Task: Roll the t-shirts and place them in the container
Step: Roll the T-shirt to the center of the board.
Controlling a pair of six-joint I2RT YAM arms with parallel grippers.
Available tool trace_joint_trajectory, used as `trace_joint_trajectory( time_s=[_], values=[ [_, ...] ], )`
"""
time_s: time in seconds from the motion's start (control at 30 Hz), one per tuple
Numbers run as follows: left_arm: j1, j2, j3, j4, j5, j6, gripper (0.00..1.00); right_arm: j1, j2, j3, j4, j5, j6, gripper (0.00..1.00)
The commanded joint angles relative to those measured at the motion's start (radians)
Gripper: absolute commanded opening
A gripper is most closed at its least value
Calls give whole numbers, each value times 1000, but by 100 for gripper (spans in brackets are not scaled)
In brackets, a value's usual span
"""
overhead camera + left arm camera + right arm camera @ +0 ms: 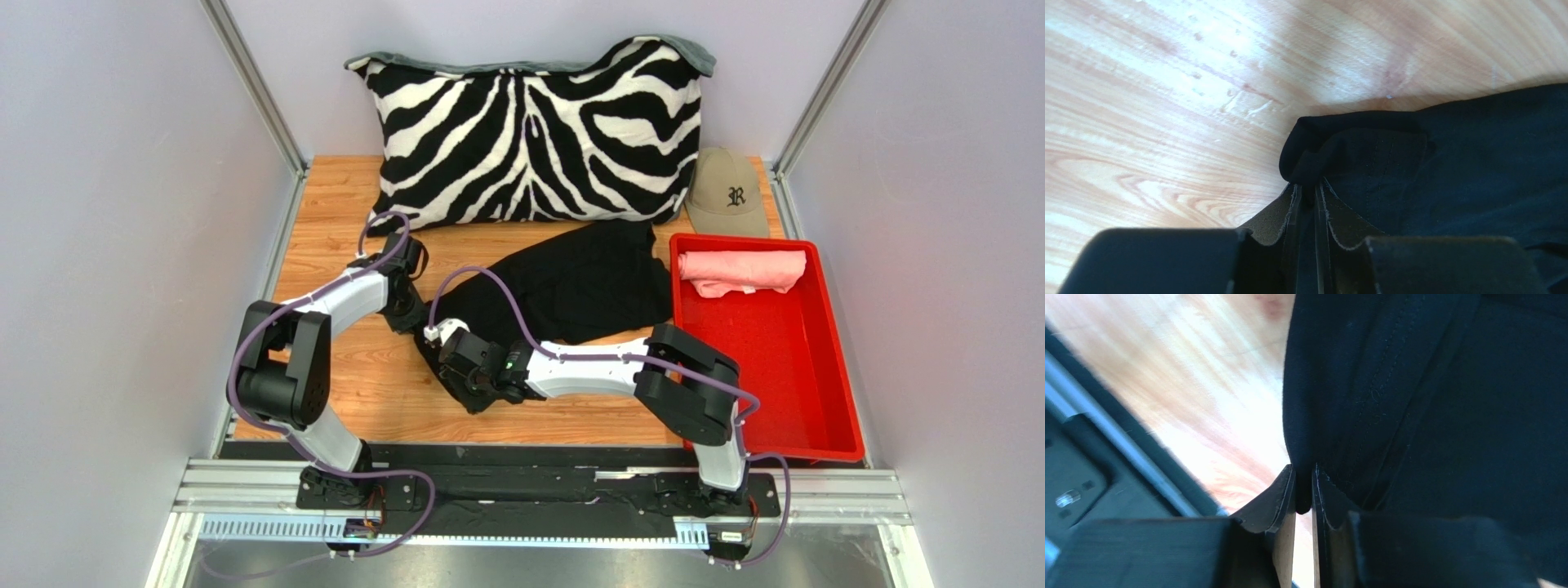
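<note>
Low over table (331, 208), elbows (285, 368) bent, left tool (1308, 195), right tool (1304, 490) pinching black t-shirt (589, 282)

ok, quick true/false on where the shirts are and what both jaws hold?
1. The pink t-shirt lies in the red tray. True.
2. The black t-shirt is in it too. False: it lies on the table.
3. The left jaws are shut on the black t-shirt. True.
4. The right jaws hang open. False: they pinch the black t-shirt too.
5. The cap sits on the zebra pillow. False: it sits beside it.
</note>
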Motion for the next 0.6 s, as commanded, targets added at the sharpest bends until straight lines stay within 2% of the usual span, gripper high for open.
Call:
trace_joint_trajectory(
  time_s=[0.0,0.07,0.2,0.23,0.37,0.57],
  values=[
    [0,-41,46,-66,-46,9,19,-9,-52,-16,81,-173,42,15],
    [0,-66,41,-69,-26,15,22,-19,-55,-39,121,-217,73,14],
    [1,-118,26,-69,13,44,46,-71,-58,-80,190,-308,172,12],
    [9,-136,20,-75,20,50,48,-92,-60,-91,208,-328,206,12],
    [67,-213,-81,-43,149,33,53,-131,-70,-149,299,-384,275,12],
    [92,-298,-178,-3,229,9,54,-167,-95,-220,393,-412,335,11]
  ],
)
